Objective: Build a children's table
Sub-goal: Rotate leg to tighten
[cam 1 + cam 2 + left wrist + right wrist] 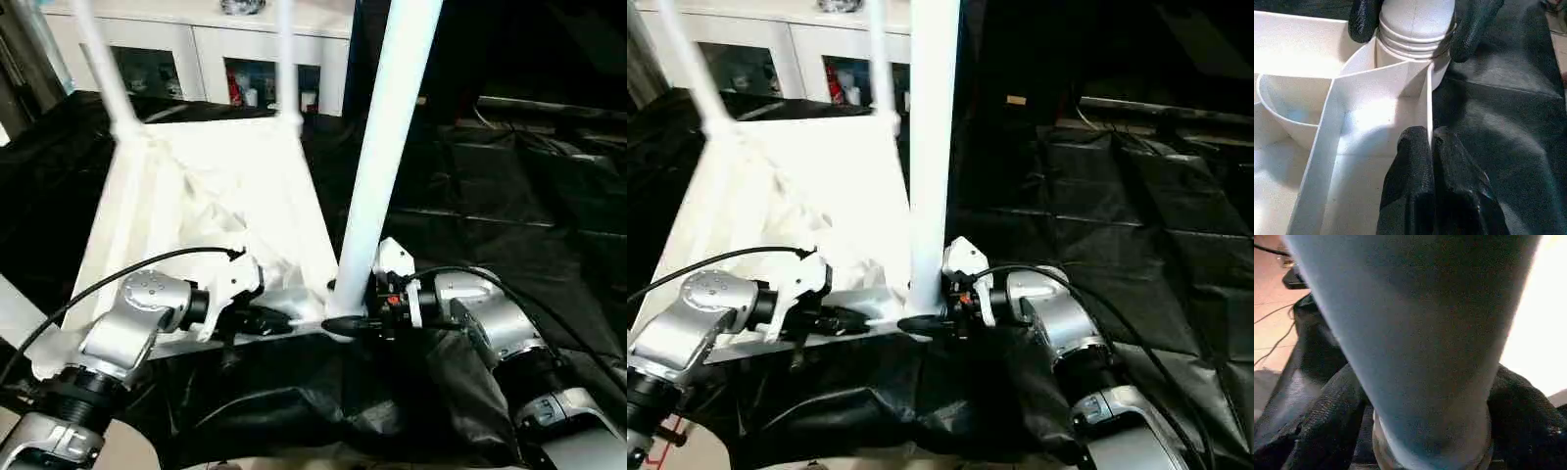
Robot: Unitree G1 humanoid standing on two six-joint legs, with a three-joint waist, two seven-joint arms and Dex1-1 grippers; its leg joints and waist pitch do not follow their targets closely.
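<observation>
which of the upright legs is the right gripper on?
The near-corner leg, the thick one rising in the foreground; the right gripper straddles its base. The two far legs stand untouched by the cabinet.

White tabletop (196, 196) and white legs (387, 147) on black sheeting (509, 196).
</observation>
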